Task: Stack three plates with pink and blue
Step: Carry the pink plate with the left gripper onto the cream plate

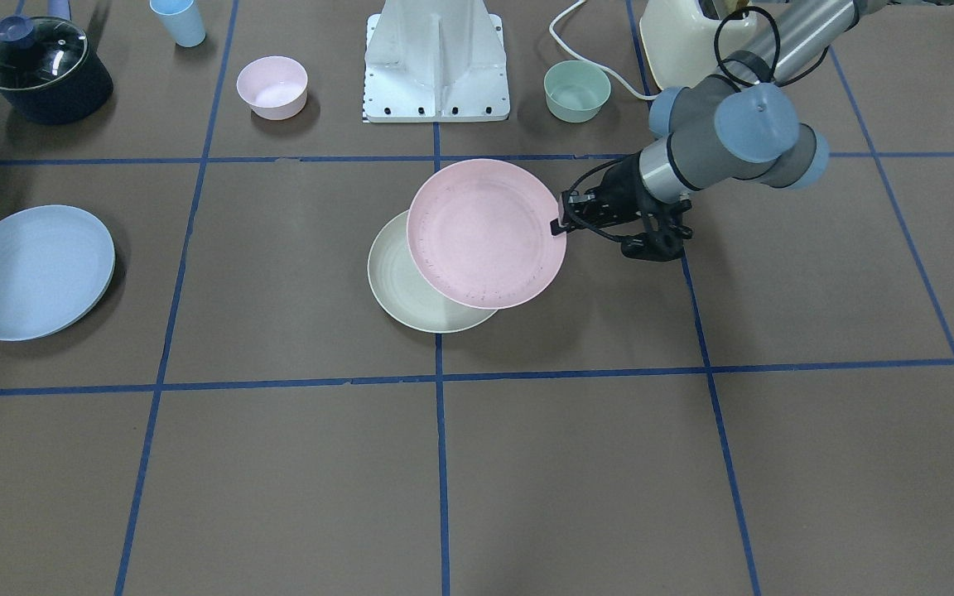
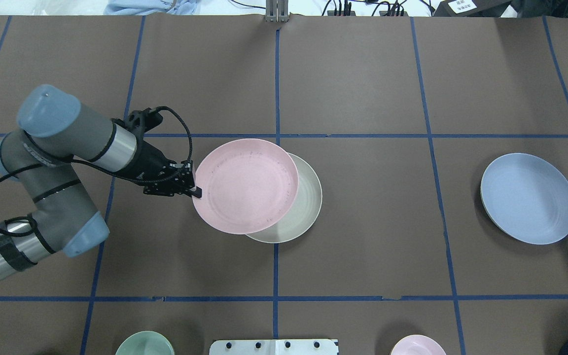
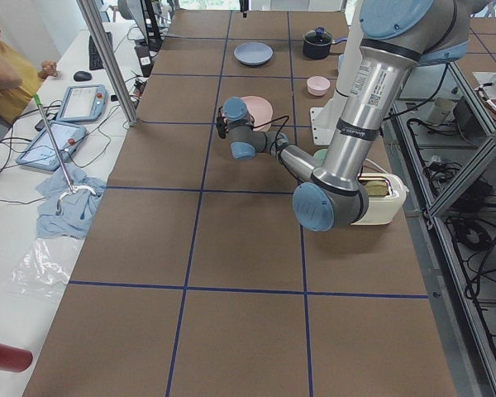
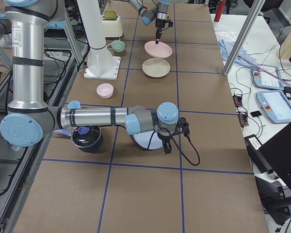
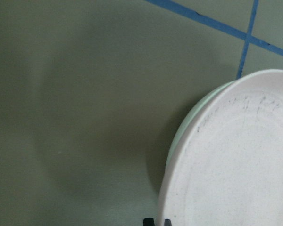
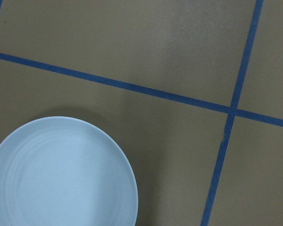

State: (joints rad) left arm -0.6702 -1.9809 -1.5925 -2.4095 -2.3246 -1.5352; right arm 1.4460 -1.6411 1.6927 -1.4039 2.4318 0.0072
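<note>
Presently, I note the round pink matte plastic plate held raised and offset over the round pale cream plastic plate, which lies flat mid-table on the brown table. The left gripper is clamped on the pink plate's rim, on the robot's left side, its forearm reaching in low. The round light blue plastic plate lies well apart, toward the robot's right. The right gripper hangs at that plate; it is open.
</note>
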